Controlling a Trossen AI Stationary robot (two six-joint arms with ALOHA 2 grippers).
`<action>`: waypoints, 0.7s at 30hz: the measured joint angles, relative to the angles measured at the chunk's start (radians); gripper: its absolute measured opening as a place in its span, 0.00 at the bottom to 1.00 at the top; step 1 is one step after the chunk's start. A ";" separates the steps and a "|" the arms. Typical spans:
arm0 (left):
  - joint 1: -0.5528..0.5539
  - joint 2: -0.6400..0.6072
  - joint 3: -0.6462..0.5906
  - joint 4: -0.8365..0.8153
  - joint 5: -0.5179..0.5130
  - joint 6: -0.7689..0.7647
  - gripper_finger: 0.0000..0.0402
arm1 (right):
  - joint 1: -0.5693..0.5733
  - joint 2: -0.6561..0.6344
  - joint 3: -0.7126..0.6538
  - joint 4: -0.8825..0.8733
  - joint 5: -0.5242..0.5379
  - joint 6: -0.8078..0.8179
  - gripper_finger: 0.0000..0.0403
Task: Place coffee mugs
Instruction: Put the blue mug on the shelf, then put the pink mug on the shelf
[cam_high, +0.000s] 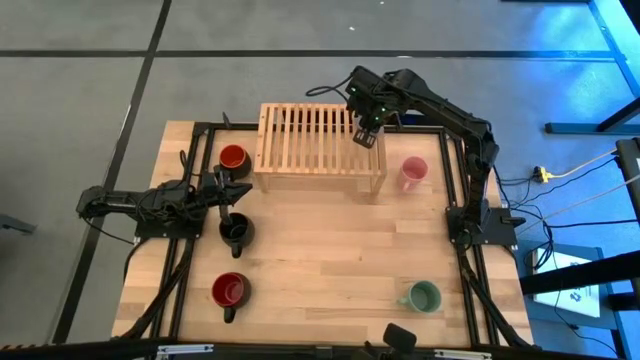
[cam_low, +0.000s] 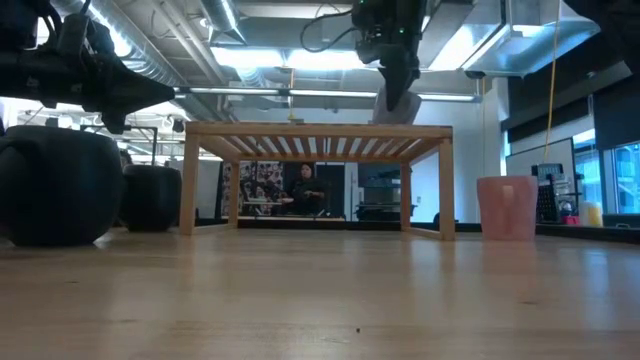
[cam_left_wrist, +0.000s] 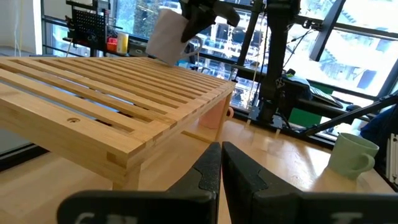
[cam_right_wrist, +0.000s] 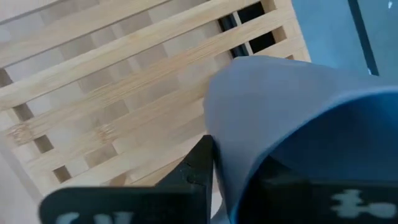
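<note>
I am holding the lavender mug (cam_high: 366, 137) in the right gripper (cam_high: 365, 128), fingers clamped on its wall, and it is hanging tilted over the far right part of the slatted wooden rack (cam_high: 300, 165). In the low view the lavender mug (cam_low: 397, 103) is sitting right at the top of the slats, so close that I cannot tell whether it is touching them. The right wrist view is filling with its pale wall (cam_right_wrist: 280, 124), with slats behind.

As I am reading it, no mug is standing on the rack yet (this one would be the first). Five others are waiting on the table (cam_high: 330, 270): the orange-red mug (cam_high: 233, 157) just beside the rack's left end, the black mug (cam_high: 236, 230) a little nearer me, the dark red mug (cam_high: 229, 291) near the front left, the green mug (cam_high: 425, 296) at the front right, and the pink mug (cam_high: 413, 171) just right of the rack.

The left gripper (cam_high: 228, 186) is waiting well above the table between the orange-red and black mugs, its fingers (cam_left_wrist: 208, 171) pressed nearly together and carrying nothing.

So I am judging the job as barely begun: one mug being set down, five left to fetch.
</note>
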 joint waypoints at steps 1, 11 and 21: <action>0.000 0.000 0.000 0.000 0.000 0.000 0.02 | 0.000 0.000 0.000 0.003 0.003 0.008 0.11; 0.000 0.000 0.000 0.000 -0.001 0.001 0.02 | 0.000 0.000 0.000 0.062 0.078 0.054 0.27; 0.000 0.000 0.000 0.000 -0.002 0.001 0.02 | 0.001 -0.020 0.039 0.092 0.074 0.055 0.47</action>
